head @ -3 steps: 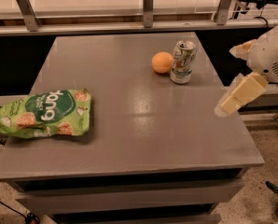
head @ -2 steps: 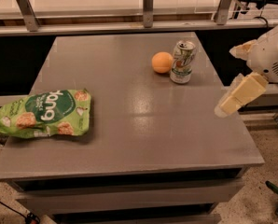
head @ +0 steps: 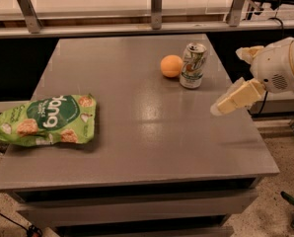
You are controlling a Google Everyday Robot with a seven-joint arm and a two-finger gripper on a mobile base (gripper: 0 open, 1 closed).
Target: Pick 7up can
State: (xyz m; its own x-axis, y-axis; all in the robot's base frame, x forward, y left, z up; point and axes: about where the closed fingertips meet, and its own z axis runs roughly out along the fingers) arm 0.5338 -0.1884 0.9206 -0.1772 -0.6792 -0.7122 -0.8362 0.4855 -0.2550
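Note:
The 7up can (head: 193, 65) stands upright on the grey table (head: 137, 132), toward its far right. Its sides are white and green and its top is silver. An orange ball (head: 171, 66) sits just left of it, close to or touching it. My gripper (head: 227, 81) hangs at the table's right edge, to the right of the can and a little nearer the camera. Its two pale yellow fingers (head: 234, 98) are spread apart and hold nothing. There is a clear gap between the gripper and the can.
A green snack bag (head: 47, 120) lies flat at the table's left edge. A metal rail with posts (head: 157, 6) runs behind the table. Cables and floor show at the right, beyond the table's edge.
My gripper has shifted slightly left, toward the can. The can, ball and bag have not moved.

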